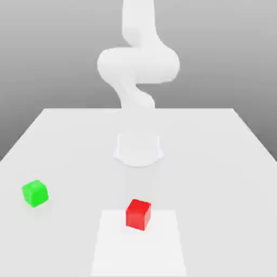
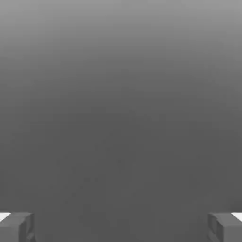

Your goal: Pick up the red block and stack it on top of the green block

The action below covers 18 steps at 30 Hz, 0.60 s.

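Note:
The red block (image 1: 138, 214) sits on the white table (image 1: 216, 162) near its front edge, about mid-width in the exterior view. The green block (image 1: 35, 193) rests on the table toward the exterior view's left, a little farther back and well apart from the red one. In the hand view my gripper (image 2: 121, 228) is open: its two grey fingertips (image 2: 17, 227) stand far apart with nothing between them, against a plain grey backdrop.
The white arm (image 1: 138, 65) rises from its round base (image 1: 138, 149) at the table's middle and bends upward out of the picture. A slightly brighter square patch (image 1: 162, 249) lies under and around the red block.

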Available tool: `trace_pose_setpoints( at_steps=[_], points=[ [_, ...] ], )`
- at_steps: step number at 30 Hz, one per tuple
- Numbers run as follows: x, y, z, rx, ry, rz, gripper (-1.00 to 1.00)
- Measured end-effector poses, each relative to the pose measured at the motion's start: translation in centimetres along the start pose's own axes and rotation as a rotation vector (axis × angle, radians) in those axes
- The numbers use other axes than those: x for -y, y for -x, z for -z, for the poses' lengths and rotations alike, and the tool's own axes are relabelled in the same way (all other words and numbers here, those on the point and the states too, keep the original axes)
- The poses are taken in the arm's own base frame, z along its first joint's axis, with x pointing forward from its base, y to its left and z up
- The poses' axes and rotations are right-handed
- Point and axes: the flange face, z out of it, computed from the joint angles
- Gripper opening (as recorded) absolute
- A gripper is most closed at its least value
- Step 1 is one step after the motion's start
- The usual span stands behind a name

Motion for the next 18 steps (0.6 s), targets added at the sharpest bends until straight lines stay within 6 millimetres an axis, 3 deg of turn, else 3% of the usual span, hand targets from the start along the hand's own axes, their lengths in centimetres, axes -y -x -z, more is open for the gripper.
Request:
trace_pose_setpoints(
  at_steps=[4,9,13,18],
  points=[
    [-2.7,2.6,-9.9,0.093,0.118,-0.065,0.00],
    [-8.2,7.6,-20.1,0.200,0.270,-0.146,0.00],
    [-14.1,12.9,-26.5,0.285,0.406,-0.216,0.00],
    [-22.9,20.9,-32.3,0.385,0.583,-0.303,0.00]
  ],
)
